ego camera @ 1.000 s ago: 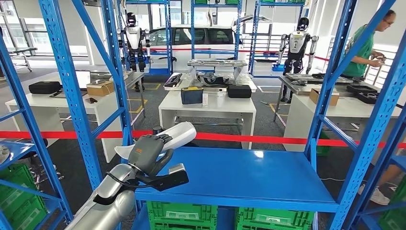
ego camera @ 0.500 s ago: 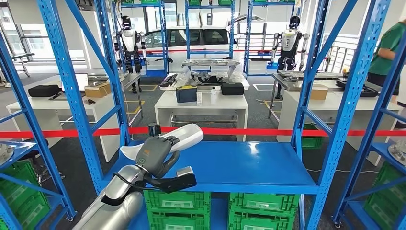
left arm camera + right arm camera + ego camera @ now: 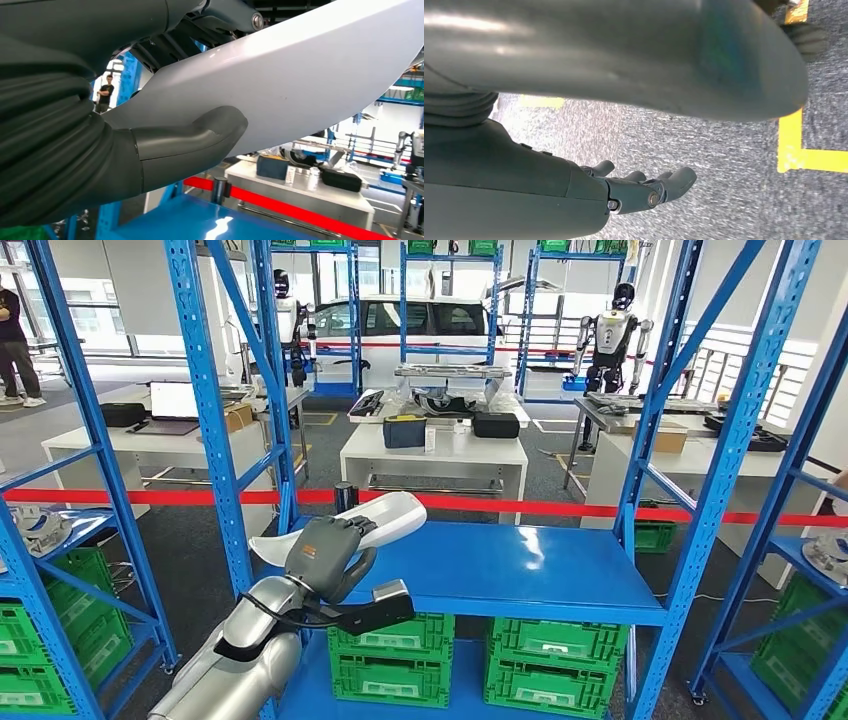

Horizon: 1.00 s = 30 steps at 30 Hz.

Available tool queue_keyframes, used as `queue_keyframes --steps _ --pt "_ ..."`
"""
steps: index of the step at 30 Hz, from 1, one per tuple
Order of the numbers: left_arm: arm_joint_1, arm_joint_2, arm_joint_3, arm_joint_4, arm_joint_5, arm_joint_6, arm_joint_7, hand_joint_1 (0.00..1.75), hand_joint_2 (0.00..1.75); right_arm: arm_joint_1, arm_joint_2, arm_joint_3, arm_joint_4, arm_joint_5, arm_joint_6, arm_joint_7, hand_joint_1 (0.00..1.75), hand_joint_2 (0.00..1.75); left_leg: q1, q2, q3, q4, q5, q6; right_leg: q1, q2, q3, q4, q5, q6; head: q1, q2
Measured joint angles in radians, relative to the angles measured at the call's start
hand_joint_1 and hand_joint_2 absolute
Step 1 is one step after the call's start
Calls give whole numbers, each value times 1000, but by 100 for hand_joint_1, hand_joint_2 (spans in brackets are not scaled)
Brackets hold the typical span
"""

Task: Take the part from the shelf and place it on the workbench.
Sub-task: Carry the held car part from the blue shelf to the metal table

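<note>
Camera swung since earlier frame; white part [image 3: 345, 527] unchanged in left hand [image 3: 322, 558], fingers clamped. Right hand [image 3: 644, 187] hanging, fingers loosely apart. Advice: carry level, clear shelf [image 3: 540, 570] posts.

White part [image 3: 372, 522], blue shelf [image 3: 560, 575]

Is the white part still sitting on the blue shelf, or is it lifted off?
Lifted. The left robot hand grips the white part, and the left wrist view shows open space between the part and the blue shelf.
</note>
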Motion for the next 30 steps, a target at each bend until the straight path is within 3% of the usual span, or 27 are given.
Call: queue_keyframes --steps 1,2,3,4,6,7,8,10,11,13,15,16,17,19,20,22,23,25,26,27,30 --pt "-1 1 0 3 -3 0 0 175 175 -1 0 -2 0 -2 0 -7 0 0 -2 0 -18 1 13 1 2 0 1 44 -4 -2 0 0" --pt "-2 1 0 6 -4 -1 0 175 175 -2 0 -4 0 -3 0 -15 0 0 -4 0 -35 3 25 0 5 1 15 58 14 -5 0 0" --pt "-2 2 0 9 -5 -1 0 175 175 -3 1 -6 0 -3 0 -22 0 0 -5 0 -52 5 37 -1 9 1 46 39 41 -9 0 0" --pt "-3 2 0 10 -6 -2 0 175 175 -4 1 -9 0 -3 0 -27 0 0 -5 0 -67 7 48 -3 12 1 95 -15 59 -15 0 0" --pt "-6 5 0 12 -7 -3 0 175 175 -8 1 -13 0 -3 0 -31 0 0 -7 0 -87 11 67 -10 21 2 201 -156 42 -27 0 0" --pt "-8 5 0 13 -6 -3 -1 175 175 -10 1 -14 0 -2 0 -30 0 0 -7 1 -91 11 77 -15 25 2 235 -209 25 -33 0 0" --pt "-10 6 0 15 -6 -4 -2 175 175 -11 1 -16 0 -2 0 -27 0 0 -7 1 -93 9 86 -21 29 3 248 -236 16 -38 0 0" --pt "-12 7 0 21 -4 -5 -6 175 175 -11 3 -17 0 -3 0 -19 0 0 -6 1 -97 6 97 -32 27 1 240 -247 31 -49 0 0" --pt "-13 8 0 25 -2 -5 -8 175 175 -11 4 -18 0 -3 0 -14 0 0 -5 -1 -104 16 83 -38 25 -1 234 -249 42 -54 0 0" --pt "-17 9 0 32 -1 -5 -9 175 175 -12 6 -19 0 -4 0 -5 0 0 -2 -4 -129 94 -3 -50 21 -6 212 -253 68 -63 -2 0" --pt "-18 10 0 39 0 -5 -9 175 175 -12 6 -21 0 -7 0 0 0 0 2 -4 -152 215 -88 -59 21 -7 181 -252 92 -67 -2 0" --pt "-18 10 0 42 0 -5 -9 175 175 -12 6 -22 0 -8 0 2 0 0 5 -4 -153 258 -96 -62 20 -7 165 -252 105 -67 -2 0" --pt "-17 9 0 44 0 -5 -9 175 175 -12 6 -23 0 -8 0 3 0 0 7 -4 -144 278 -82 -64 20 -7 147 -251 118 -65 -2 0" --pt "-16 8 0 47 0 -5 -9 175 175 -13 7 -25 0 -8 0 5 0 0 11 -4 -82 232 -32 -65 19 -7 113 -249 143 -60 -2 0" --pt "-17 6 0 47 0 -5 -9 175 175 -12 7 -25 0 -8 0 5 0 0 11 -4 -28 169 -28 -63 19 -7 98 -247 155 -56 -2 0" --pt "-18 3 0 45 0 -5 -9 175 175 -11 9 -26 0 -9 0 4 0 0 7 -5 65 38 -59 -53 18 -7 79 -243 175 -45 -2 0" --pt "-19 2 0 44 0 -5 -9 175 175 -10 10 -26 0 -9 0 3 0 0 3 -6 87 0 -74 -46 17 -7 75 -244 185 -38 -2 0" --pt "-19 1 0 46 0 -5 -10 175 175 -10 12 -26 0 -10 0 3 0 0 -1 -4 80 -17 -67 -29 12 -7 69 -247 200 -25 -2 0" --pt "-19 -1 0 47 0 -5 -10 175 175 -9 13 -26 0 -10 0 3 0 0 -1 -2 73 -18 -56 -21 9 -6 62 -238 187 -19 -2 0" --pt "-19 -3 0 48 0 -6 -9 175 175 -9 15 -26 0 -11 0 2 0 0 0 -1 64 -20 -44 -12 7 -5 51 -211 155 -15 -2 0" --pt "-19 -13 0 48 -3 -10 -4 175 175 -10 19 -27 0 -15 0 2 0 0 0 1 25 -19 -9 0 6 -2 2 -34 16 -4 -2 0"
